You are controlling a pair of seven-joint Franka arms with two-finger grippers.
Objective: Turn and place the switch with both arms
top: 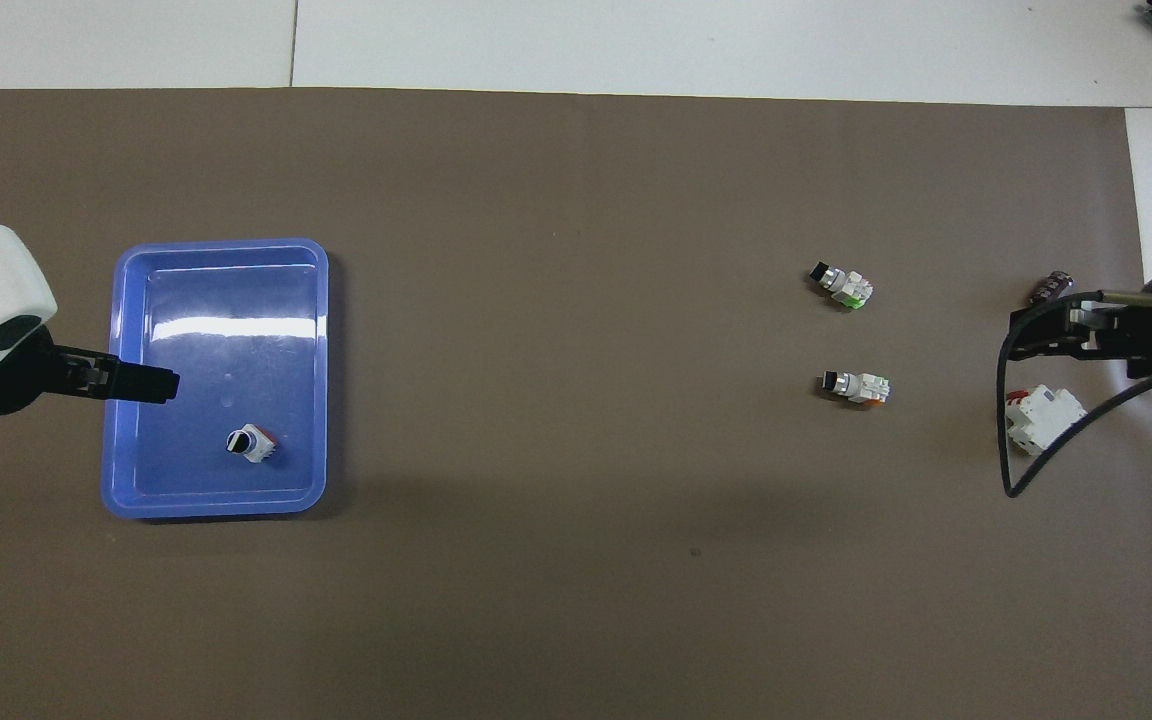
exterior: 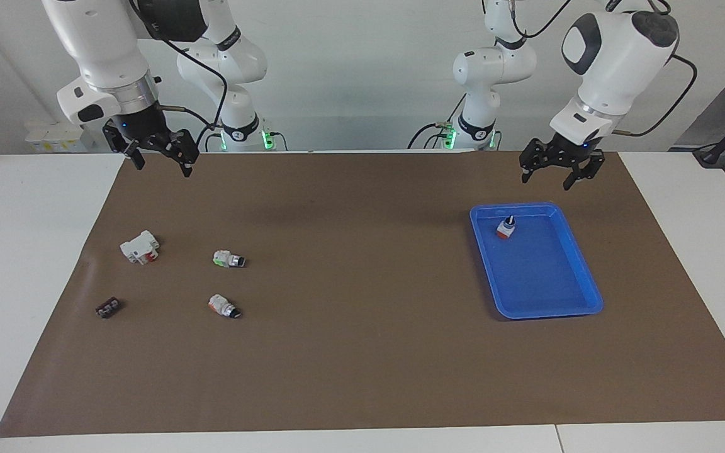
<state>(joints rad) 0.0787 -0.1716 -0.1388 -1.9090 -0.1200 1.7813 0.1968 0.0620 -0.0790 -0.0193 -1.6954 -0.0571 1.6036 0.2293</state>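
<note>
Switch (exterior: 506,228) stood upright in blue tray (exterior: 579,277), below my left jaws (exterior: 561,171), spread wide, empty. Right jaws (exterior: 160,158) wide, empty, waiting. Advice: retreat straight up, avoid tray rim.

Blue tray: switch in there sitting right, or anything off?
Nothing stands out. The switch stands upright in the blue tray, orange end down, black knob up, near the tray's robot-side end. The left gripper is open and raised above the mat by the tray; the right gripper waits open.
</note>
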